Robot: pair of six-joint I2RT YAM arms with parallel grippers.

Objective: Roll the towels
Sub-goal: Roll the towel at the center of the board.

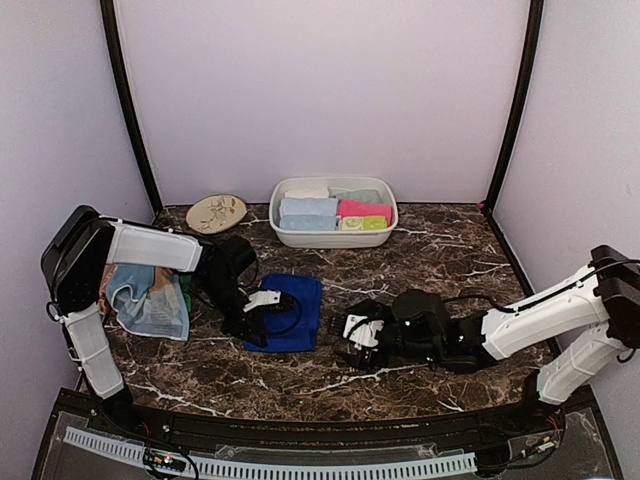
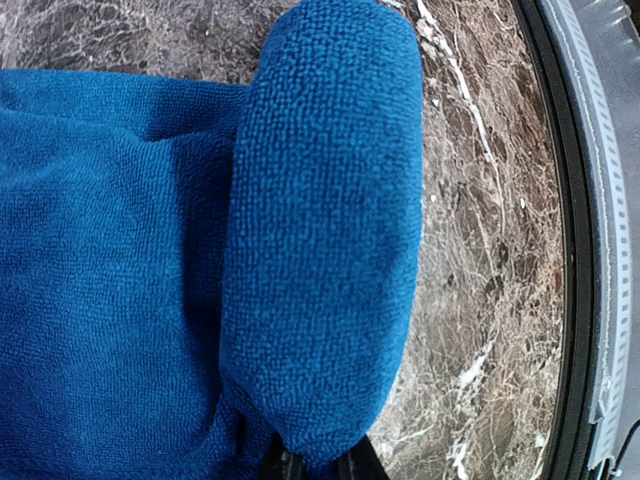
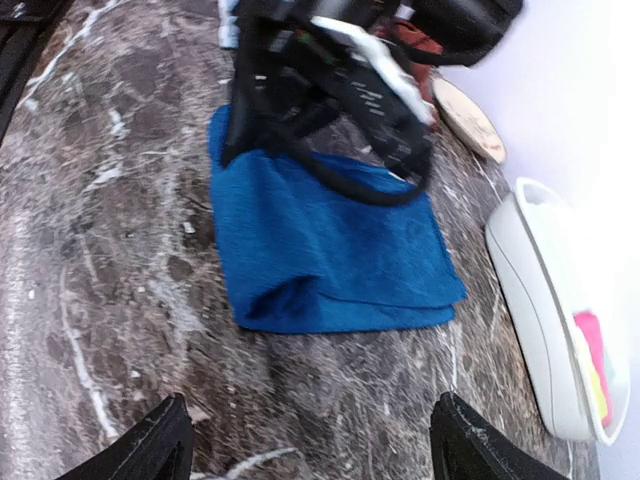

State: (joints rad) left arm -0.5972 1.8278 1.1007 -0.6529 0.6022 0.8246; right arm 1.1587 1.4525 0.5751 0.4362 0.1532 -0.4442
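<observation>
A royal blue towel [image 1: 296, 310] lies folded flat on the marble table [image 1: 420, 265], between the two arms. Its near edge is curled over into a thick fold [image 2: 330, 220]. My left gripper [image 1: 258, 328] is shut on that curled edge; only its dark fingertips [image 2: 355, 468] show beneath the cloth. My right gripper [image 3: 315, 450] stands open just right of the towel [image 3: 320, 250], a short gap away, with nothing between its fingers [image 3: 165, 440]. More towels lie in a loose heap [image 1: 150, 298] by the left arm's base.
A white oval tub [image 1: 300, 238] with several folded towels stands at the back centre, and its wall [image 3: 530, 290] shows in the right wrist view. A cream leaf-pattern plate [image 1: 216, 212] sits to its left. The table's black front edge [image 2: 590, 250] runs close to the towel.
</observation>
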